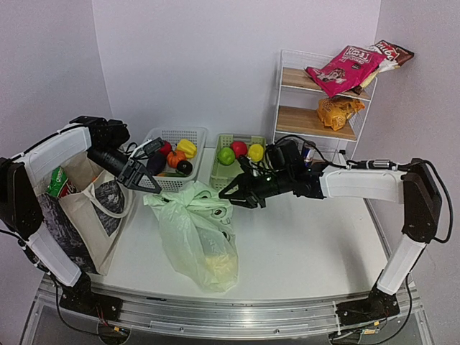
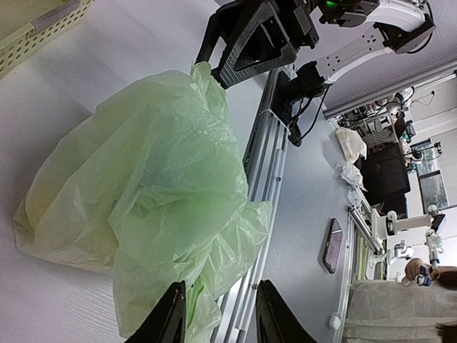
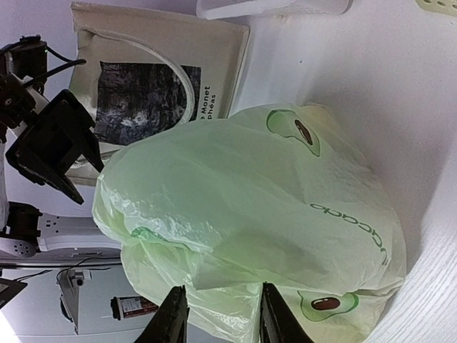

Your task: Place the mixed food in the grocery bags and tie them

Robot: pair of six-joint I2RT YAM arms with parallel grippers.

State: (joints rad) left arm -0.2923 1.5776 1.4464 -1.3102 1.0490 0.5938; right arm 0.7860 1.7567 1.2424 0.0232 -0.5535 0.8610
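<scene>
The avocado plastic bag (image 1: 194, 233) lies in the middle of the desk (image 1: 309, 237). Its fat end points toward the robot and its loose top points toward the back. That top sits between the two arms. The left end effector (image 1: 147, 184) is by the top's left corner and the right end effector (image 1: 233, 194) is by its right corner, both about as near. Each has fingers a little apart with thin plastic in the gap. I cannot tell if they pinch it.

Plastic bag (image 1: 198, 230) mid-table, tote (image 1: 93, 208) to its L, baskets (image 1: 172, 131) behind.
</scene>
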